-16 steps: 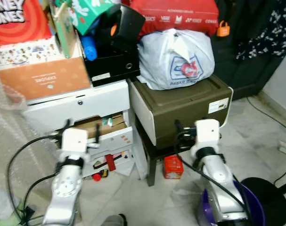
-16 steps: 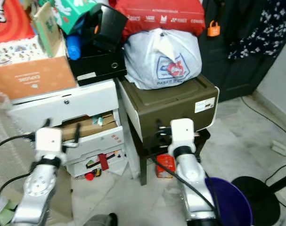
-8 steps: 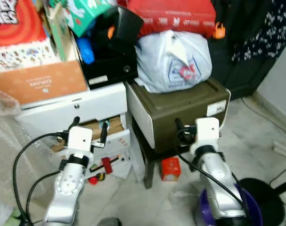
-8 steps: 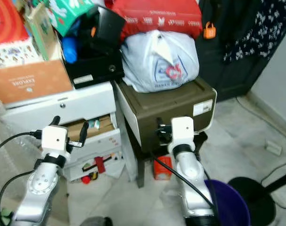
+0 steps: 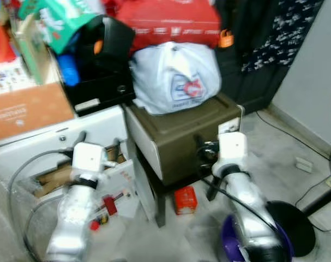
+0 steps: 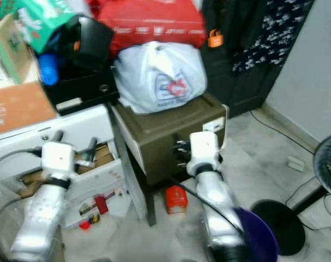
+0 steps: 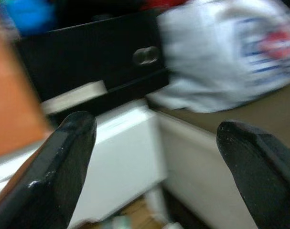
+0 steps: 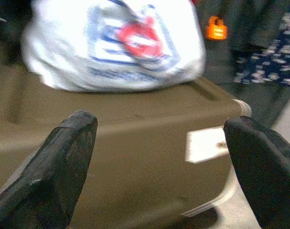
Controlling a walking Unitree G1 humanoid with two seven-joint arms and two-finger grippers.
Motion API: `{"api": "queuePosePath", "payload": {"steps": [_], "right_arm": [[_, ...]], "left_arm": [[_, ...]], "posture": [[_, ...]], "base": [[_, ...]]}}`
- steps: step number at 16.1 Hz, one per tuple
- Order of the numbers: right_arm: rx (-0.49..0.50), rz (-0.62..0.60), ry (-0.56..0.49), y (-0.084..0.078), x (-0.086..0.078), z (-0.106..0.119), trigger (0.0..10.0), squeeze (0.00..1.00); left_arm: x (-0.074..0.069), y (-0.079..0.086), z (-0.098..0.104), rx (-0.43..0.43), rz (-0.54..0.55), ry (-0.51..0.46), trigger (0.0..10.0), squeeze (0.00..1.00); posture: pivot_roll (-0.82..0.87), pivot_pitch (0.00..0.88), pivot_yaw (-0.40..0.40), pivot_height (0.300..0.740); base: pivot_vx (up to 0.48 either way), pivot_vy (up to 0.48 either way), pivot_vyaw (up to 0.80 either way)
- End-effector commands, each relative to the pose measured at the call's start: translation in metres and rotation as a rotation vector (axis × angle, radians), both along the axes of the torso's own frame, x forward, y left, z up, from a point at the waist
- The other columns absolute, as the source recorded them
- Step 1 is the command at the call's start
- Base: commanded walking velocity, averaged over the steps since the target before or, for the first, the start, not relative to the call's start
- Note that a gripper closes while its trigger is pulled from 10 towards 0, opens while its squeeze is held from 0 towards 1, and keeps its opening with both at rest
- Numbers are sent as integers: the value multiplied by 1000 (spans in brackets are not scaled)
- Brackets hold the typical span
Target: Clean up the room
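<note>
Right gripper (image 8: 159, 167) agape before brown box (image 8: 135, 143)

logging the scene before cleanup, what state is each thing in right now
left gripper: open, empty, raised.
right gripper: open, empty, raised.
white cabinet drawer: pulled open.
white plastic bag with a red and blue logo: full, resting on the olive-brown box.
olive-brown box: lid shut.

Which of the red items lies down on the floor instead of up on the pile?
The small red box on the tiles under the brown storage box. The big red bag sits behind the white plastic bag.
</note>
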State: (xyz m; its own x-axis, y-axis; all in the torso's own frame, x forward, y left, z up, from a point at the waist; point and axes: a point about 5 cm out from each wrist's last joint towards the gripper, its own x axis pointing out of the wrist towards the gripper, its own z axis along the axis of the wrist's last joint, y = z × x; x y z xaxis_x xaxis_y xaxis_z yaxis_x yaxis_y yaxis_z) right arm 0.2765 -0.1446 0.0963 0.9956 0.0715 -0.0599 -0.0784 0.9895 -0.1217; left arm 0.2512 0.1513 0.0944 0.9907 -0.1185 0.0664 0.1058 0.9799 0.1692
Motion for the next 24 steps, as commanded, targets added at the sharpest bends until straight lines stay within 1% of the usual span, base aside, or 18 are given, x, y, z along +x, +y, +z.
{"api": "queuePosePath", "payload": {"steps": [1, 3, 8, 13, 14, 16, 17, 19, 20, 22, 24], "right_arm": [[14, 12, -7, 5, 3, 3, 10000, 0], [12, 18, -7, 6, 4, 2, 10000, 0], [-13, 33, -18, 8, 4, 3, 10000, 0], [-16, 35, -13, 9, 4, 2, 10000, 0], [-39, 15, -7, 5, 5, 0, 10000, 0], [-44, -2, -8, 0, 5, 0, 10000, 0], [-42, -11, -9, -3, 3, 2, 10000, 0], [-49, -23, -4, -9, -6, 2, 10000, 0], [-55, -25, 3, -12, -11, 1, 10000, 0], [-82, -53, 26, -24, -26, -4, 10000, 0], [-79, -55, 28, -26, -30, -3, 10000, 0]], "left_arm": [[0, 8, 1, 23, 12, 2, 10000, 0], [-1, 7, 2, 10, 8, -11, 10000, 0], [-1, 7, 1, 16, 4, 3, 10000, 0], [-1, 6, 1, 18, -4, 4, 10000, 0], [-2, 4, 1, 27, -6, 6, 10000, 0], [-3, 4, 2, 22, -6, 5, 10000, 0], [-5, 6, 4, 5, -3, 6, 10000, 0], [-17, 8, 4, 4, -19, 18, 10000, 0], [-23, 10, 2, 12, -19, 33, 10000, 0], [-36, 18, -3, 16, 1, 62, 10000, 0], [-41, 19, -4, 18, 1, 75, 10000, 0]], "posture": [[58, 0, -6, 740], [60, 0, -10, 740], [61, 0, -10, 740], [63, 0, -10, 740], [65, 0, -11, 740], [65, 0, -8, 740], [65, 0, -8, 740], [65, 0, -6, 740], [66, 0, -7, 740], [62, 0, -8, 740], [62, 0, -10, 740]], "base": [[304, 0, 0], [0, 0, 0], [0, 0, 0], [0, 0, 800], [0, 0, 800], [0, 0, 800], [0, 0, 800], [0, 0, 800], [0, 0, 800], [0, 0, 800], [0, 0, 800]]}}
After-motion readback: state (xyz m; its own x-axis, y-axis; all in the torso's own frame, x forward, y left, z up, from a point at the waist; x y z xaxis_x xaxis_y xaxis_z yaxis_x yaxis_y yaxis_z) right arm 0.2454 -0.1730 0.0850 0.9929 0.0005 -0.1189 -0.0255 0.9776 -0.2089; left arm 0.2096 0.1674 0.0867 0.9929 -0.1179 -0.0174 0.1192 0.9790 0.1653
